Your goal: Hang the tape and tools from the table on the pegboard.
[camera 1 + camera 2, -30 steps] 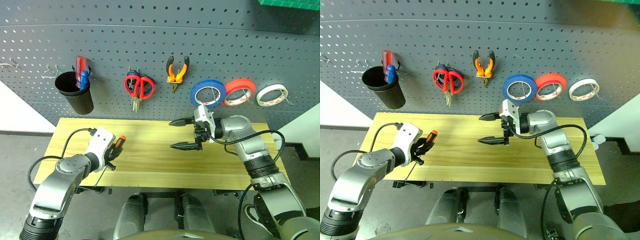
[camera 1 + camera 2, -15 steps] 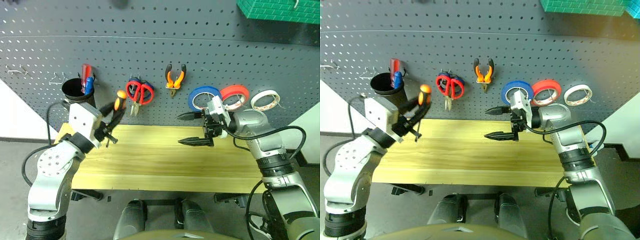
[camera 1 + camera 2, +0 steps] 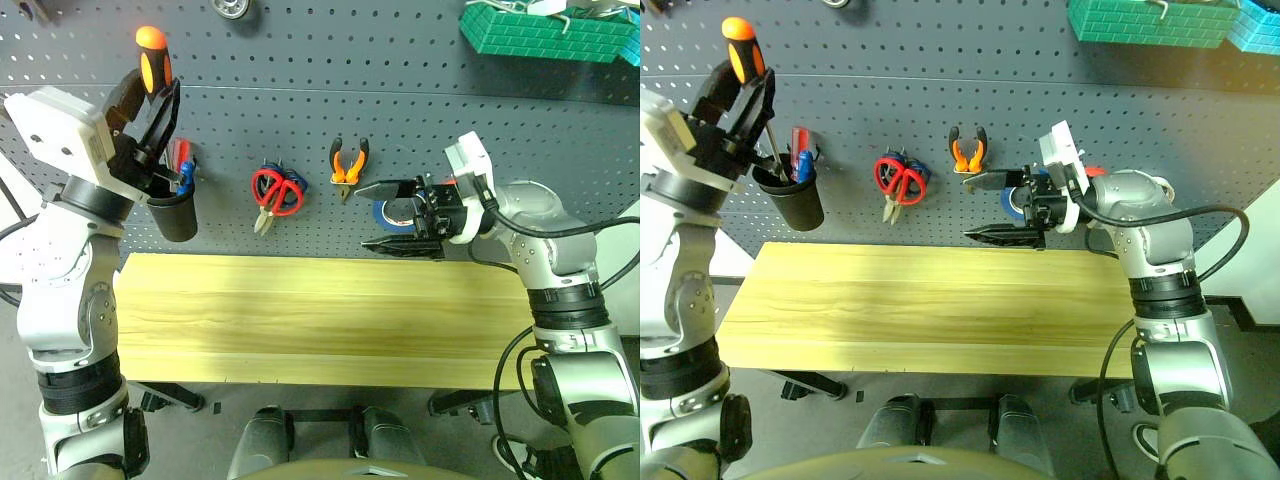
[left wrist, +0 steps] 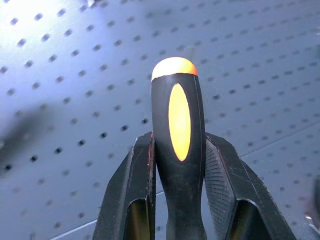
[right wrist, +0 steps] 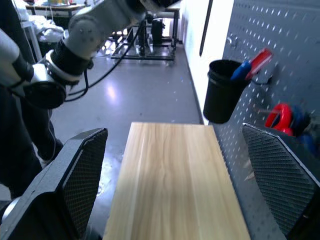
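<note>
Left jaws clench the slim orange-and-black screwdriver upright; right jaws gape, grasping nothing.

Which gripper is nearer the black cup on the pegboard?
Left. The left gripper, shut on the screwdriver, hangs just above the black cup; the right gripper, open, is far across, by the blue tape.

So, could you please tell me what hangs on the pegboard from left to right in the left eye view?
Black cup → red-handled scissors → orange-and-black pliers → blue tape roll, partly behind the right gripper.
</note>
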{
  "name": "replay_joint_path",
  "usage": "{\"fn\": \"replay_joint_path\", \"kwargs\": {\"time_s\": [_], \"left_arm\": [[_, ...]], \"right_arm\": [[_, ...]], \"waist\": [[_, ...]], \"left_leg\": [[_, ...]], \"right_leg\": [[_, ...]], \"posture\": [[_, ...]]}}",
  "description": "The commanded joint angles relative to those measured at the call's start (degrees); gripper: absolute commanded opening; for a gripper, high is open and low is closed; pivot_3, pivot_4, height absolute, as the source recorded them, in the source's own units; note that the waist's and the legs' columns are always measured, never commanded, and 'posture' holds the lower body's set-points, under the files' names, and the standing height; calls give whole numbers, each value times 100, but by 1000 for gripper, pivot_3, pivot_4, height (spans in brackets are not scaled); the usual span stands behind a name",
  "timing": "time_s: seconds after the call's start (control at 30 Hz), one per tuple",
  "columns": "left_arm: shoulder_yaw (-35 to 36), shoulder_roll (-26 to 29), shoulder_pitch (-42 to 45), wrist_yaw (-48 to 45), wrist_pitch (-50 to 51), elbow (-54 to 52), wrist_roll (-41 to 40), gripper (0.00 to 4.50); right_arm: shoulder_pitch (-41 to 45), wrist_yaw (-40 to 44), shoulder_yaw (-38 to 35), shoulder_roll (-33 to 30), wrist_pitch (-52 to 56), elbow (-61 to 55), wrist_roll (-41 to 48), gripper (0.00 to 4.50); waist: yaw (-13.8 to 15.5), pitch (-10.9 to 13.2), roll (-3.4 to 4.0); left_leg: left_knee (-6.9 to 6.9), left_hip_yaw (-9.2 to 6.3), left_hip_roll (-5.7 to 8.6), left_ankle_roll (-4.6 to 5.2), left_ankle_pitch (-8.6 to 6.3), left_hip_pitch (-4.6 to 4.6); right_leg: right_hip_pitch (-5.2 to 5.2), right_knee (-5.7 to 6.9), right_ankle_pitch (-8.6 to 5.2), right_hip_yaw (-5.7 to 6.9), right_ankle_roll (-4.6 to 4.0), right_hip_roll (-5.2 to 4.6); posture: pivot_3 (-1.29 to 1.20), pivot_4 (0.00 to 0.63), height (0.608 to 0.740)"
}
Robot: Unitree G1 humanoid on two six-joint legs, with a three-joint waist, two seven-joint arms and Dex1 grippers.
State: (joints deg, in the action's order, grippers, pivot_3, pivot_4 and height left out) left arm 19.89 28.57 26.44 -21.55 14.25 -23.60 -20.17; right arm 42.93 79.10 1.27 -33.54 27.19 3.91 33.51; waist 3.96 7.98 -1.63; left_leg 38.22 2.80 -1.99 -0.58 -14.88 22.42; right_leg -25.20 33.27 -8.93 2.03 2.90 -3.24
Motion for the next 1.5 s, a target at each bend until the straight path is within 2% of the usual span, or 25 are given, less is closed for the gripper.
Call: {"fn": "replay_joint_path", "kwargs": {"time_s": [0.03, 0.13, 0.37, 0.93, 1.1, 1.27, 1.3, 1.43, 1.5], "left_arm": [[40, 98, 346, 154, -251, 309, 174, 969], [-23, 92, 642, 168, -707, 783, 380, 969], [9, 149, 696, 192, -1497, 1866, 745, 969], [-25, -27, 586, 177, -2999, 4427, 837, 969], [-94, -77, 599, 184, -3154, 4538, 831, 2658], [-179, -14, 274, 32, -3031, 3678, 778, 4331], [-183, -2, 174, -4, -2936, 3413, 738, 4444], [-81, 29, -375, -116, -2220, 2156, 271, 4444], [-34, 69, -819, -352, -1726, 1521, -234, 4444]], "right_arm": [[186, -44, -177, -48, 13, -259, 160, 4500], [162, -66, -156, -44, 2, -312, 176, 4500], [113, -134, -123, -62, -49, -361, 115, 4500], [-200, -386, -164, -129, -87, -679, 65, 4500], [-261, -397, -166, -185, -97, -740, 74, 4500], [-267, -413, -201, -222, -72, -766, 123, 4500], [-273, -421, -221, -231, -51, -779, 146, 4500], [-359, -411, -289, -336, 45, -838, 230, 4500], [-446, -383, -323, -424, 101, -852, 270, 4500]], "waist": [[11, -2, -1], [28, -7, -1], [48, -19, 2], [132, -25, 1], [142, -26, 0], [143, -29, 0], [142, -29, 0], [134, -29, 0], [130, -30, 2]], "left_leg": [[0, 0, 0, 0, 0, 0], [0, 1, 0, 0, 0, 2], [0, 7, 0, 0, 0, 1], [-1, 15, -4, 0, 0, 2], [-1, 15, -5, -1, 0, 2], [-1, 16, -5, -1, 0, 3], [-1, 17, -5, -1, -1, 3], [-1, 17, -6, -1, -1, 3], [-1, 17, -7, -1, -1, 2]], "right_leg": [[0, 0, 4, 0, 3, 1], [0, -1, 20, 0, -5, 1], [-2, 0, 21, -2, -6, 0], [-8, 3, 24, -3, -7, 0], [-8, 3, 25, -2, -6, 0], [-8, 2, 25, -3, -6, -2], [-8, 2, 25, -3, -6, -3], [-8, 2, 24, -3, -7, -3], [-8, 1, 17, -3, -19, -4]], "posture": [[206, 26, 740], [208, 24, 740], [197, 32, 740], [166, 38, 740], [163, 37, 740], [164, 38, 740], [164, 40, 740], [165, 46, 740], [169, 50, 740]]}}
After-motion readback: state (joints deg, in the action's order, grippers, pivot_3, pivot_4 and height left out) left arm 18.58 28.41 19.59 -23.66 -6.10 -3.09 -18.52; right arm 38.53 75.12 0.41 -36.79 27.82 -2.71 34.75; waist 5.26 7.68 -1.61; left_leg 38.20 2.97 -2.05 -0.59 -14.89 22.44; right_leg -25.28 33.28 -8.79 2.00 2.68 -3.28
